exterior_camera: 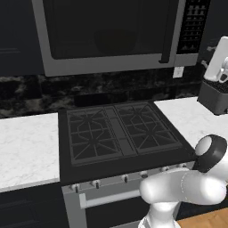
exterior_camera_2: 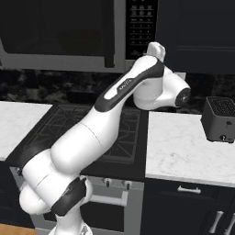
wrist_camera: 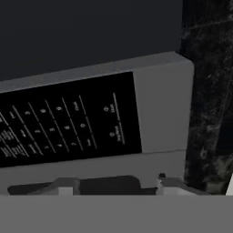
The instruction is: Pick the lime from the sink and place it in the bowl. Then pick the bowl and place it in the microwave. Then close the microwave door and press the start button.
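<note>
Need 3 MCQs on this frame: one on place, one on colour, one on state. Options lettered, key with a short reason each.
1. Where is the keypad panel on the microwave?
A. At its right end
B. At its left end
C. Along its bottom edge

2. What colour is the countertop on which the toaster stands?
A. Red
B. White marble
C. Green

3. What state is the microwave door in?
A. Swung wide open
B. Taken off
C. Shut against the front

Key: 1 A, the left base view shows the black keypad right of the door handle. 2 B, the right base view shows pale veined stone under the toaster. 3 C, both base views show the dark window flat in the frame, with the cooktop below it.
</note>
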